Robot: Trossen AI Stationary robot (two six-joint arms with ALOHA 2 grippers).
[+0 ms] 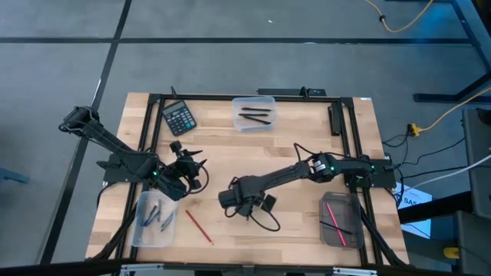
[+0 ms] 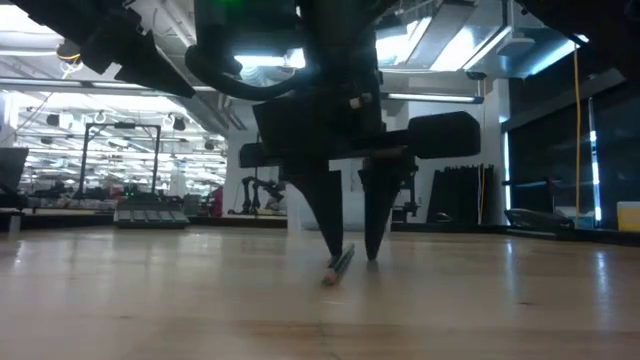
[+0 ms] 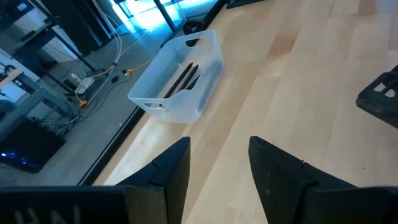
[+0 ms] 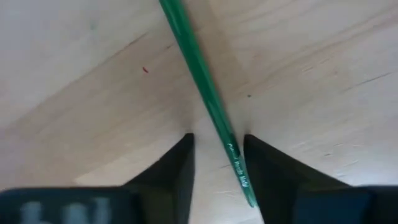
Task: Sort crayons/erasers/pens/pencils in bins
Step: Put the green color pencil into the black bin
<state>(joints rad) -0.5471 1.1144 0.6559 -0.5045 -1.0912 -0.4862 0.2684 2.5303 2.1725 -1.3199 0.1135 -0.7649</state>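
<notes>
Right gripper [image 4: 217, 146] straddles the green pencil [image 4: 199, 81].
Fingers narrowly apart around it; light, stiff, slippery — pinch mid-shaft on the worktop [image 1: 230, 153].

Looks like a robotics lab or a big workshop hall. Wooden table [image 1: 253, 165] inside a black metal frame [image 1: 349, 103], standing on a grey floor [image 1: 61, 77] with loose yellow cables [image 1: 399, 23]. Behind, long ceiling lights [image 2: 60, 75], metal racks [image 2: 120, 150] and more work stations far away.
</notes>
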